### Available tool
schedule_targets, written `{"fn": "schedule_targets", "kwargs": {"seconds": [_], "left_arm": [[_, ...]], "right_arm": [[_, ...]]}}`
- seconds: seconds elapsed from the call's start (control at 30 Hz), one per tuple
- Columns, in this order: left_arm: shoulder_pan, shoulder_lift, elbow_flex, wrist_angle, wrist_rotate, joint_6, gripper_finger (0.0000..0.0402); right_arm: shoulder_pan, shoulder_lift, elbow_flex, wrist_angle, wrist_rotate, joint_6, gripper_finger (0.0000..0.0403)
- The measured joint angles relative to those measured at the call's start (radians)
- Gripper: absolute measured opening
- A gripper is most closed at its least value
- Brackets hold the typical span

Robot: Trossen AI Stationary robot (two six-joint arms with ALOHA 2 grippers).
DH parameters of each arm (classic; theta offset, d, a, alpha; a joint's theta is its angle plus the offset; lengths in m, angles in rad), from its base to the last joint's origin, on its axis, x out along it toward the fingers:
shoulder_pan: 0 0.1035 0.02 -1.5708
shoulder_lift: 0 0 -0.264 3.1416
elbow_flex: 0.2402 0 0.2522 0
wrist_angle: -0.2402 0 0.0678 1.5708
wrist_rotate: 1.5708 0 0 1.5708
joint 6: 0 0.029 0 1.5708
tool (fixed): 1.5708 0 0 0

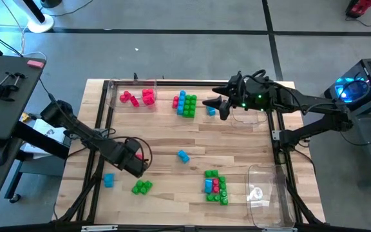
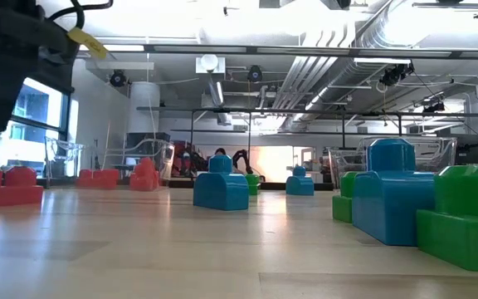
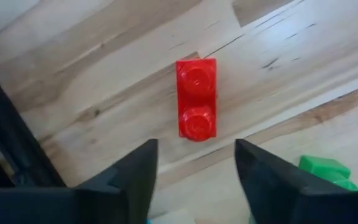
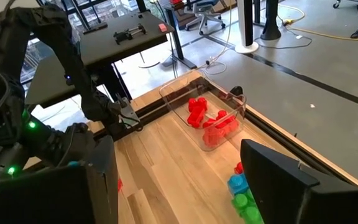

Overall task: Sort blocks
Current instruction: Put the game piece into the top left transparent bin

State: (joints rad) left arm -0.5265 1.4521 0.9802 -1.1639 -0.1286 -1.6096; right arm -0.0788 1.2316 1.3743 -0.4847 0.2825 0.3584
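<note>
A red two-stud block [image 3: 196,98] lies flat on the wooden table, studs up. My left gripper [image 3: 196,168] hangs above it, pointing down, open, with nothing between its fingers; in the high view it [image 1: 136,162] is at the near left. My right gripper [image 1: 214,108] hovers open high over the far middle, holding nothing [image 4: 179,180]. Other blocks lie about: a green and blue group [image 1: 185,103], a lone blue one [image 1: 183,155], a blue one [image 1: 108,180], a green pair [image 1: 142,187], and a mixed cluster [image 1: 216,187]. Several red blocks [image 1: 139,96] lie in a clear tray.
A clear tray [image 1: 111,96] stands at the far left, another [image 1: 250,117] under my right arm, a third [image 1: 266,190] at the near right. A green block [image 3: 328,171] lies close to my left gripper. Bare wood shows in the table's middle.
</note>
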Motion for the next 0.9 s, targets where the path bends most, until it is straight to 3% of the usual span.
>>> {"fn": "schedule_targets", "kwargs": {"seconds": [0.17, 0.27, 0.57, 0.7, 0.9], "left_arm": [[0.049, 0.0, 0.0, 0.023, -0.038, 0.079, 0.0281], [0.083, 0.001, 0.0, 0.024, -0.037, 0.148, 0.03], [0.121, 0.048, -0.019, 0.104, -0.031, 0.241, 0.0299], [0.12, 0.049, -0.087, 0.207, 0.001, 0.199, 0.0299], [0.12, 0.049, -0.165, 0.226, 0.007, 0.158, 0.0299]], "right_arm": [[0.0, 0.0, -0.015, -0.006, 0.0, 0.001, 0.0227], [0.0, 0.006, -0.016, -0.016, 0.0, 0.005, 0.0227], [0.0, 0.018, -0.016, -0.015, 0.0, 0.007, 0.0227], [0.0, 0.019, -0.016, -0.016, -0.001, 0.007, 0.0227], [0.0, 0.019, -0.016, -0.016, 0.0, 0.007, 0.0227]]}}
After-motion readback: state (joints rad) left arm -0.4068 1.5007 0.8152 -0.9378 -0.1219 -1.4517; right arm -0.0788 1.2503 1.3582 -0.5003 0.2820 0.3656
